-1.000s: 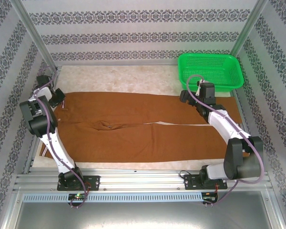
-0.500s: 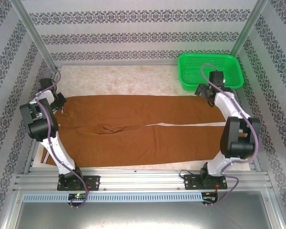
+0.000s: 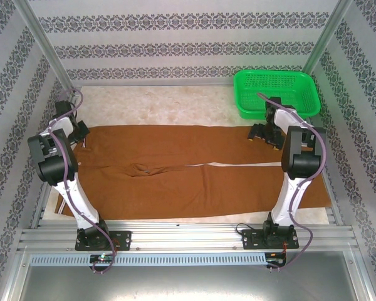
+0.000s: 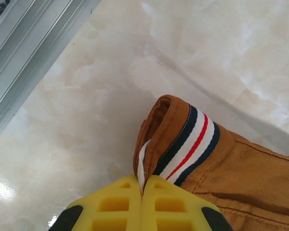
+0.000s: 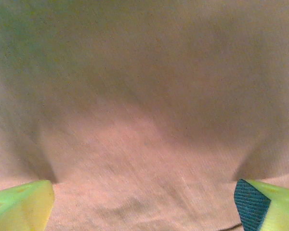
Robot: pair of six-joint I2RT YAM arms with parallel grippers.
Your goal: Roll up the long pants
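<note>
long pants [image 3: 194,169] flat across table [image 3: 175,103], waistband left | left gripper [image 4: 142,190] clenched on waistband corner by striped label [image 4: 188,144] | right gripper [image 5: 144,197] spread wide, low over far leg | tip: pinch cloth fully, keep edges level before rolling

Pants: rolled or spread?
Spread. The long pants lie full length on the table, both legs straight and side by side, no roll at either end.

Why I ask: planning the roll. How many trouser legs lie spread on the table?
2. The far leg runs toward the green basket; the near leg lies alongside it, nearer the front edge, a thin pale gap between them. The right arm covers part of each.
</note>
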